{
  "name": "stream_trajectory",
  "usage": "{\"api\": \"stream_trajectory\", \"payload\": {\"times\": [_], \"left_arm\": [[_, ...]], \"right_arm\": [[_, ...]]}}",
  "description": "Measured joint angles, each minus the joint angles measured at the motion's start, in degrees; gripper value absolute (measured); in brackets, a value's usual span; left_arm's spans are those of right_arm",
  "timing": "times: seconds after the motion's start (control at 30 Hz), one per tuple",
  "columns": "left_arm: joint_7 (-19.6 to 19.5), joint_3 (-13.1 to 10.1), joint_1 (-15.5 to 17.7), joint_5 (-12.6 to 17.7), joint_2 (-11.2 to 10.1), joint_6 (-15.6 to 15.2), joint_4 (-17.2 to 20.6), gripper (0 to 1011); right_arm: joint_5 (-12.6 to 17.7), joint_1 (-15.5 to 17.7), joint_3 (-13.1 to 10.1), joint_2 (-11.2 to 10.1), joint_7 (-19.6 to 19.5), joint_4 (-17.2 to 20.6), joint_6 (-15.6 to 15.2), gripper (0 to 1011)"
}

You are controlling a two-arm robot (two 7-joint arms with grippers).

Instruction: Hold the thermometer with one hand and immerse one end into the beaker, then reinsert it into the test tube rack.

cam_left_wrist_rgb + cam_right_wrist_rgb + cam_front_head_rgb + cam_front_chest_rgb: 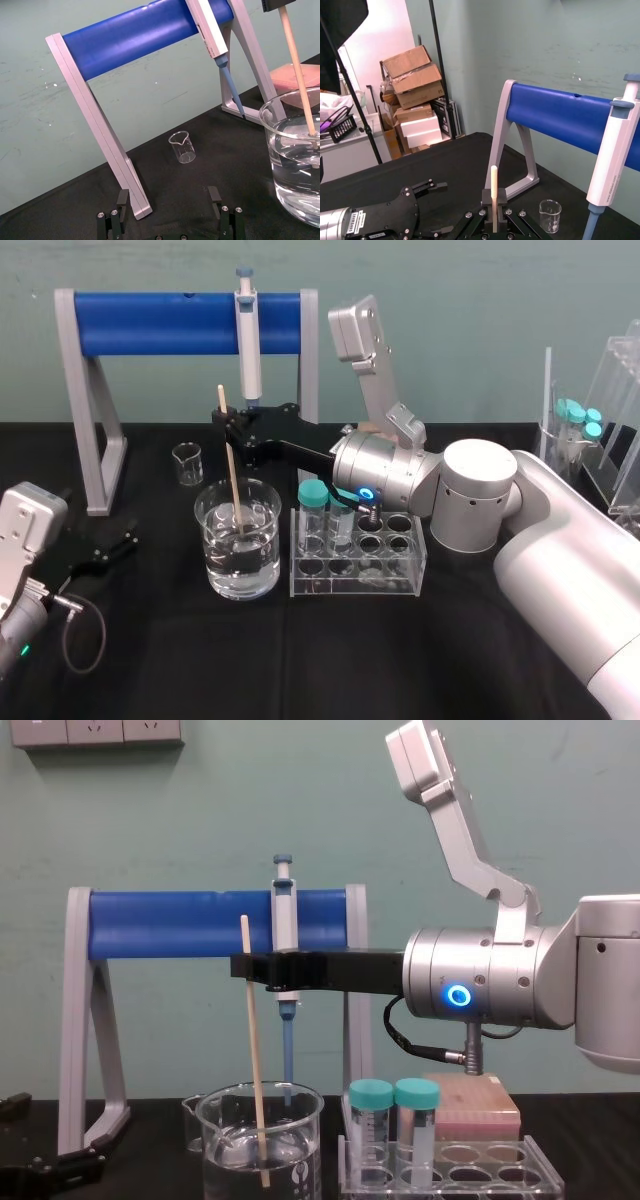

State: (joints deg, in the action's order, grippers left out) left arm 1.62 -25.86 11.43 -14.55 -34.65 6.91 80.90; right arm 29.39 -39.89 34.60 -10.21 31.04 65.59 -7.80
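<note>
The thermometer (230, 460), a thin cream-tan rod, stands almost upright with its lower end under the water in the large clear beaker (238, 540). My right gripper (225, 420) reaches in from the right above the beaker and is shut on the rod just below its top. The chest view shows the same grip (245, 968), with the rod (253, 1050) dipping into the beaker (262, 1140). The clear test tube rack (400, 585) stands right of the beaker. My left gripper (125, 538) rests open on the table at the left, holding nothing.
A grey stand with a blue bar (160, 322) spans the back, and a pipette (247, 335) hangs from it. A small beaker (187, 462) sits behind the large one. Two teal-capped tubes (313, 510) stand in the rack. A pinkish tip box (470, 1105) sits behind it.
</note>
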Motion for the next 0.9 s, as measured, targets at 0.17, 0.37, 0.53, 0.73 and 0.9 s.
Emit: {"api": "stream_trajectory", "payload": {"times": [0.17, 0.37, 0.53, 0.73, 0.9], "left_arm": [[0.0, 0.0, 0.0, 0.0, 0.0, 0.0, 0.0, 1004], [0.0, 0.0, 0.0, 0.0, 0.0, 0.0, 0.0, 1004], [0.0, 0.0, 0.0, 0.0, 0.0, 0.0, 0.0, 1004], [0.0, 0.0, 0.0, 0.0, 0.0, 0.0, 0.0, 1004], [0.0, 0.0, 0.0, 0.0, 0.0, 0.0, 0.0, 1004]], "right_arm": [[-0.17, 0.13, 0.03, 0.02, -0.02, -0.03, 0.0, 55], [-0.39, 0.2, 0.05, 0.07, -0.01, -0.23, -0.05, 55], [-0.51, 0.23, 0.01, 0.18, -0.02, -0.47, -0.14, 55], [-0.51, 0.25, 0.01, 0.17, -0.02, -0.47, -0.18, 55], [-0.5, 0.24, 0.02, 0.15, -0.03, -0.42, -0.22, 55]]}}
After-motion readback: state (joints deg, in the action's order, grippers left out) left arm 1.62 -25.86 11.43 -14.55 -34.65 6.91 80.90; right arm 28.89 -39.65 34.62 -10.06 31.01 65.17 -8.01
